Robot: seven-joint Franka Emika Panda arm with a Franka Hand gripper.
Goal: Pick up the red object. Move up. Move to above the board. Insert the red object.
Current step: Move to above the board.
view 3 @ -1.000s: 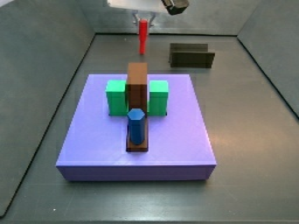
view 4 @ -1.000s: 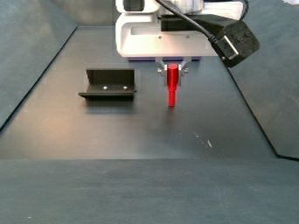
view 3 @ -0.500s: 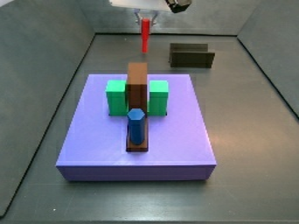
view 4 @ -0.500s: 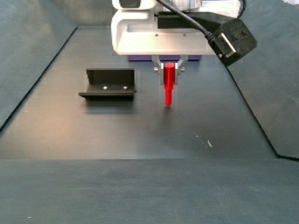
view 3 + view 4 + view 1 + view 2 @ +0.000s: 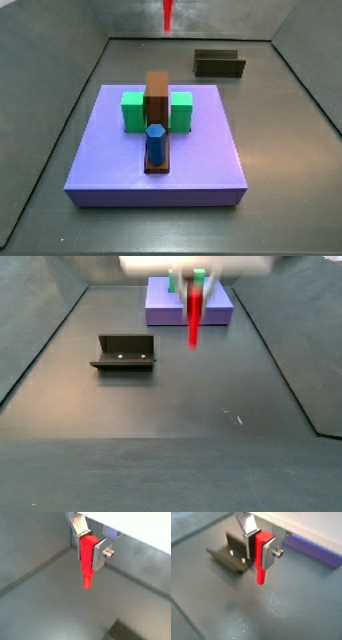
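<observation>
The gripper (image 5: 89, 543) hangs high above the floor, jaws clamped on the red object (image 5: 87, 559), open air all round the peg's tip. Beneath it bare grey floor (image 5: 201, 406), nothing to catch on. The fixture (image 5: 124, 353) stands off to one side, apart. On the purple platform (image 5: 158, 170), the board (image 5: 158, 105) rises tallest, green blocks (image 5: 134, 110) flanking it, a blue peg (image 5: 156, 145) upright at its near end.

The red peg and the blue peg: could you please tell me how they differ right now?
The red peg hangs in the air, clamped in the tool; the blue peg stands seated in the board. The red peg looks about as thick as the blue peg, which has a hexagonal top. Both stand upright.
</observation>
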